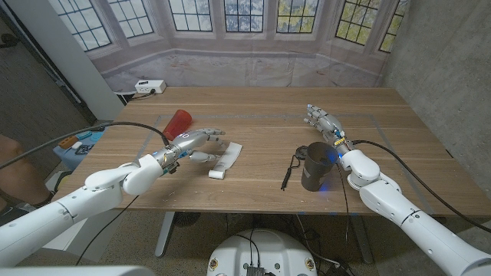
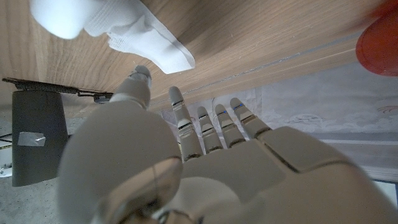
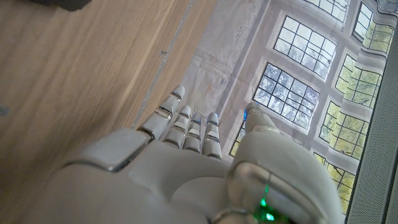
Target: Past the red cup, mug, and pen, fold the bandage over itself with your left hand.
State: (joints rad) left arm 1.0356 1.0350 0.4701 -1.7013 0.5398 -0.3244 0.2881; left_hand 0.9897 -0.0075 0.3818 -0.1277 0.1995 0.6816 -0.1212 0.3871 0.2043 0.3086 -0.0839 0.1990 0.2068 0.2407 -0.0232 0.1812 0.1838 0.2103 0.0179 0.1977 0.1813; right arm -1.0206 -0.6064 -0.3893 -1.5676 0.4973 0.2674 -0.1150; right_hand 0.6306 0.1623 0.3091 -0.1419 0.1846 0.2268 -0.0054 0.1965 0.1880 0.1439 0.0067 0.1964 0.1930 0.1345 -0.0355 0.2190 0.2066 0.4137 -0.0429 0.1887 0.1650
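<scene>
My left hand (image 1: pixel 193 143) hovered with fingers spread and empty just beside the white bandage (image 1: pixel 225 161), whose long axis ran from its rolled near end away across the table (image 1: pixel 261 103), while my right hand (image 1: pixel 324 123) stood open, well apart.

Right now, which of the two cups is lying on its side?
The red cup, tipped over behind the left hand. The dark mug stands upright beside the right hand.

No readable text, brand or number is found on anything shown. Any markings present are too small or blurred to be made out.
</scene>
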